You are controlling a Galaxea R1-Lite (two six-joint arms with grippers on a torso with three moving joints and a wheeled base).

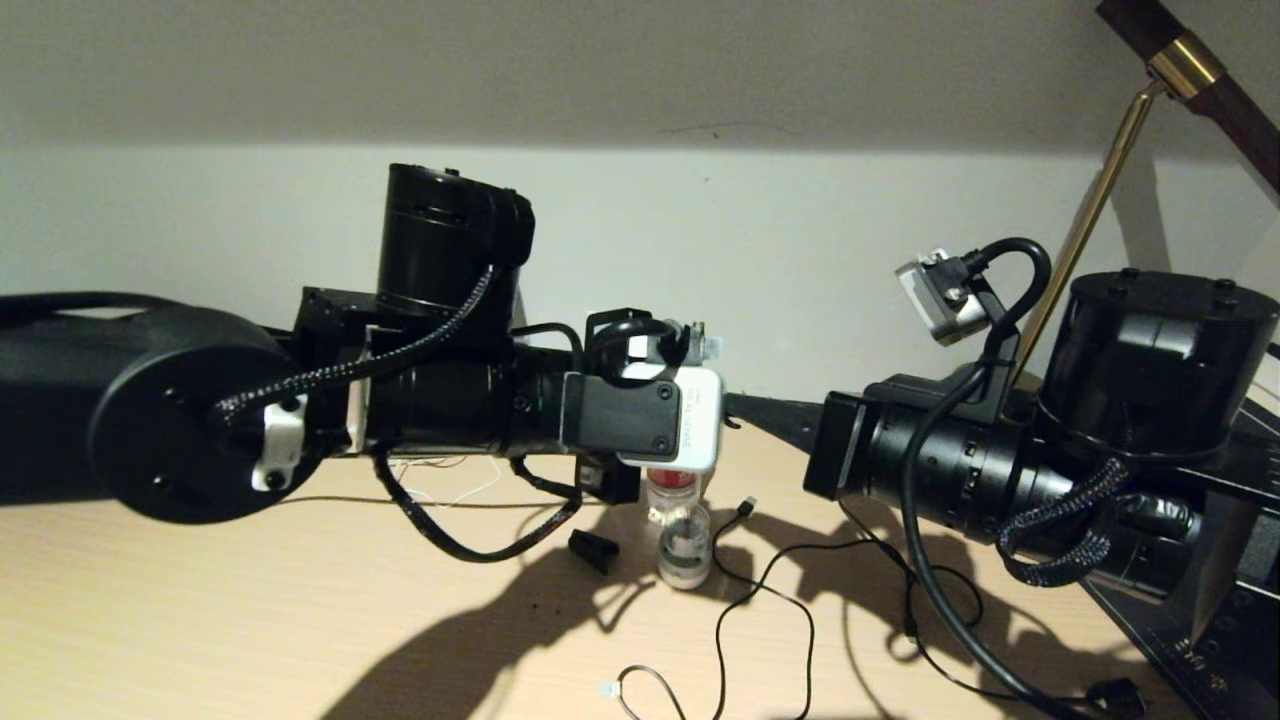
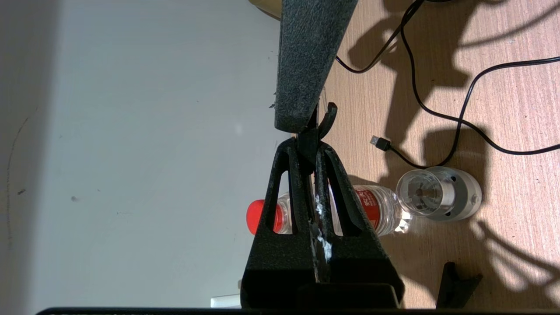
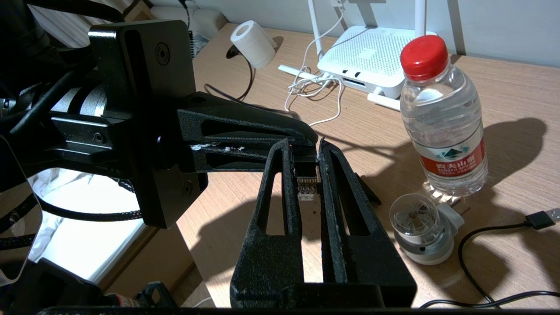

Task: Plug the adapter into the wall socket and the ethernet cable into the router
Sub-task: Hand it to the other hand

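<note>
Both end effectors met above the table (image 3: 516,87): left end effector (image 3: 306,144) and right end effector (image 3: 309,173) each pinched the ethernet plug (image 3: 307,189) between them. Router (image 3: 365,59) stood well apart, by the wall. Risk, as judged: either grip releasing early could drop the plug; opposing pulls could twist it.

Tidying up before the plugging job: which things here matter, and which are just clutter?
Job: ethernet cable, gripped by left gripper and right gripper; router.
Lying about: water bottle, USB cable, paper roll, clear-topped round gadget.
</note>
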